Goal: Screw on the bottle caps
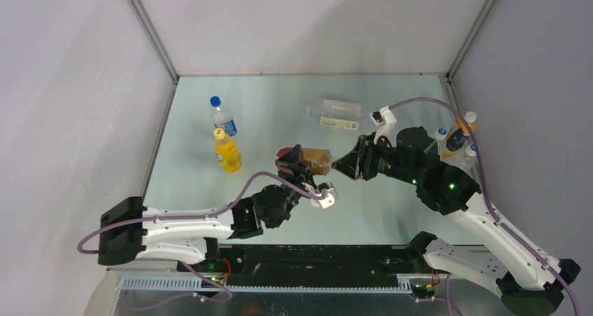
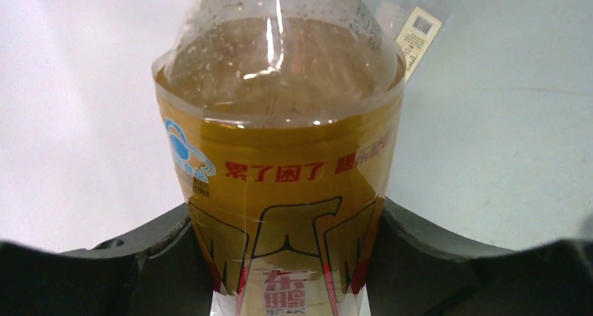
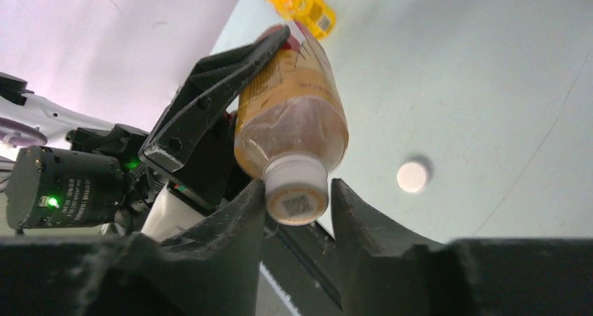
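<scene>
We class this site as a robotics laboratory test cell. A pale green table (image 1: 266,113) is boxed in on the left, far and right sides by plain white panels (image 1: 70,85) joined with bare metal struts (image 1: 150,33). The left arm (image 1: 182,225) and right arm (image 1: 489,225) are bolted at the near edge beside a slotted metal rail (image 1: 280,284). They carry loose purple cables (image 1: 419,99) and green status lights (image 1: 451,186). The left gripper (image 1: 295,161) clamps a brown-drink bottle (image 1: 318,160), and the right gripper (image 1: 337,164) pinches its white cap (image 3: 297,200). An orange-drink bottle (image 1: 227,152) stands at the far right.
</scene>
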